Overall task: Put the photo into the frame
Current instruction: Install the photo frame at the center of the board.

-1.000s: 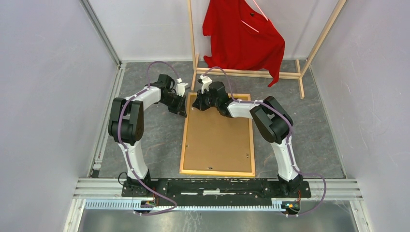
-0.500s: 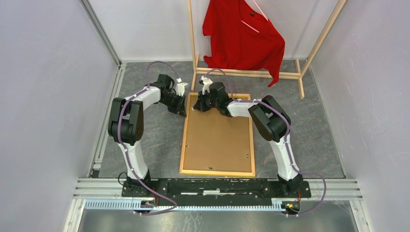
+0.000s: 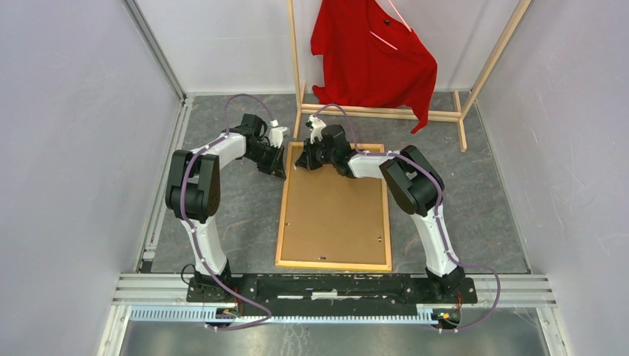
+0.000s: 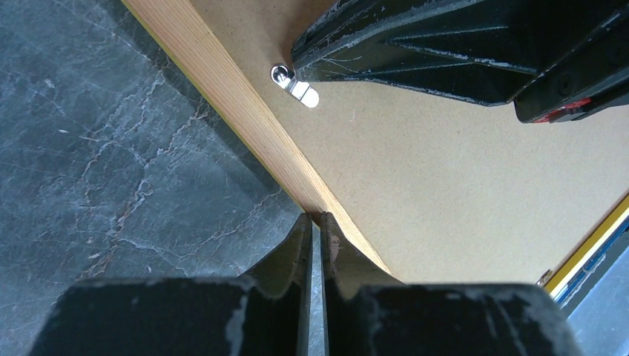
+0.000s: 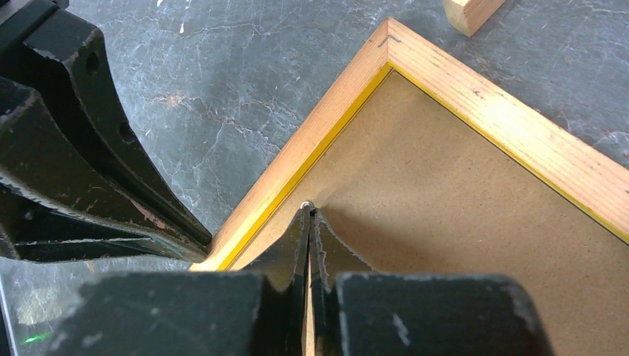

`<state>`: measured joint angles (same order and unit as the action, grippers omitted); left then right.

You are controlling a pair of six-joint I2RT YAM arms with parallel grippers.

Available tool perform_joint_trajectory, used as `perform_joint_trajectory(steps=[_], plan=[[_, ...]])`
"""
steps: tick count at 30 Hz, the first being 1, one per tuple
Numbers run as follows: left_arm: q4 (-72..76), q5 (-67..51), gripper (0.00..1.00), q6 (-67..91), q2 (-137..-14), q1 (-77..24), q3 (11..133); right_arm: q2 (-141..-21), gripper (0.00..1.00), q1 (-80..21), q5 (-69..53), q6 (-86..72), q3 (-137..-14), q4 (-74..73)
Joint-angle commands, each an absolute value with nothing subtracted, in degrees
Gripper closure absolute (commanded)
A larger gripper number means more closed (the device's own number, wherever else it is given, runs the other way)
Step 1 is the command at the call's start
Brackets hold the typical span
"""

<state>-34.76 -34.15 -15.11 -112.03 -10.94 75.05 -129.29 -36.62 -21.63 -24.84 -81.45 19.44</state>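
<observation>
The frame point(image 3: 281, 222) lies face down on the floor, light wood back up, with a thin yellow line along its inner edge point(image 5: 319, 148). A brown backing board point(image 3: 334, 215) fills it. The photo is out of view. My left gripper point(image 3: 280, 172) is shut and empty, its tips point(image 4: 314, 217) against the frame's left rail point(image 4: 222, 81) from outside. My right gripper point(image 3: 302, 162) is shut, its tips point(image 5: 308, 210) on the board at a small metal turn clip point(image 4: 294, 85) near the far left corner. The two grippers are very close together.
A wooden clothes rack point(image 3: 371, 111) with a red shirt point(image 3: 371, 55) stands just beyond the frame's far edge; one rack foot point(image 5: 471, 11) is near the corner. Grey walls close in on both sides. Dark stone floor point(image 3: 237, 215) surrounds the frame.
My right gripper has stayed near the frame's far left corner. The left arm and the frame have not moved.
</observation>
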Motion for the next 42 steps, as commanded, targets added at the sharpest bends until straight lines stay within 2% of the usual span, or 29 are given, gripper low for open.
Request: perform_joint_trajectory(steps=[1,8,19,42], plan=[[-33.9,-33.8,0.88,-16.0,-111.9,-11.2,73.9,-130.6,0.98,-36.5,-22.6,-25.0,-82.7,20.2],[-33.9,-33.8,0.88,-16.1,-111.9,-11.2,73.9,-130.7,1.0,-36.6,-23.2,-25.8,-82.3,20.3],[-34.0,-33.4,0.88,-16.4,-111.5,-11.2,73.6,-125.7,1.0,-36.0,-21.2,-26.7,-73.4,24.9],[-34.0,-33.9,0.88,-16.1,-111.6,-11.2,73.9,-131.0,1.0,-36.9,-24.5,-29.5,-78.6,25.3]])
